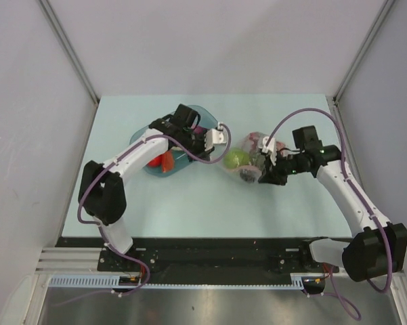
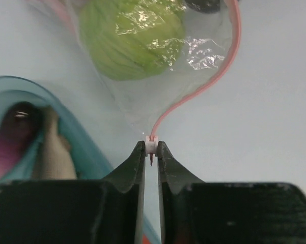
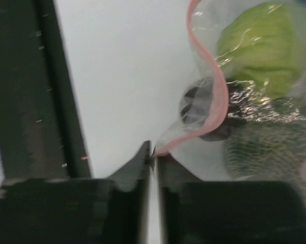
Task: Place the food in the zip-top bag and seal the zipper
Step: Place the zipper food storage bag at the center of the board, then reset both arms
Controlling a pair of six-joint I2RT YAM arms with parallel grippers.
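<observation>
The clear zip-top bag (image 1: 247, 157) lies between my two grippers. It holds a light green head of lettuce (image 2: 130, 40) and a dark round squash (image 3: 196, 107). The pink zipper (image 2: 216, 79) runs along the bag's mouth. My left gripper (image 2: 151, 147) is shut on the zipper's small white slider at the bag's left corner. At the other corner my right gripper (image 3: 154, 152) pinches the end of the pink strip (image 3: 219, 96). More food stays in the blue tray (image 1: 154, 170): a red tomato (image 1: 165, 161), a purple eggplant (image 2: 12, 140) and a grey fish (image 2: 53, 155).
The tray sits at the left under my left forearm (image 1: 139, 150), close beside the bag. Grey walls enclose the pale table (image 1: 189, 203) on three sides. The black base rail (image 1: 210, 254) runs along the near edge.
</observation>
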